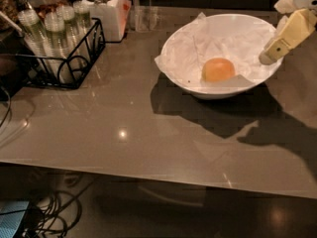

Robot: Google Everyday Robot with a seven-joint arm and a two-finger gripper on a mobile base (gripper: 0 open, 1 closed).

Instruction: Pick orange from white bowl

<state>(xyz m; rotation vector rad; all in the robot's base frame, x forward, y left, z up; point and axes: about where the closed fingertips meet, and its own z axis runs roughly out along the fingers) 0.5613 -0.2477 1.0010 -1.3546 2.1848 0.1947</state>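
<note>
Orange is not in the gripper, which hangs at the frame's upper right over the white bowl rim, tilted down-left, probably to reach inward. It is cropped there, but it is fully open. The fruit rests low on the bowl's paper lining, about centred left to right

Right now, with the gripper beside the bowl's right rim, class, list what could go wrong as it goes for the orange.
1. The gripper hangs at the right rim of the white bowl; coming in low, it might knock the rim and shove or tip the bowl.
2. The orange lies on loose crumpled paper, which could get pinched along with it.
3. Being round, the orange may roll away when touched.
</note>
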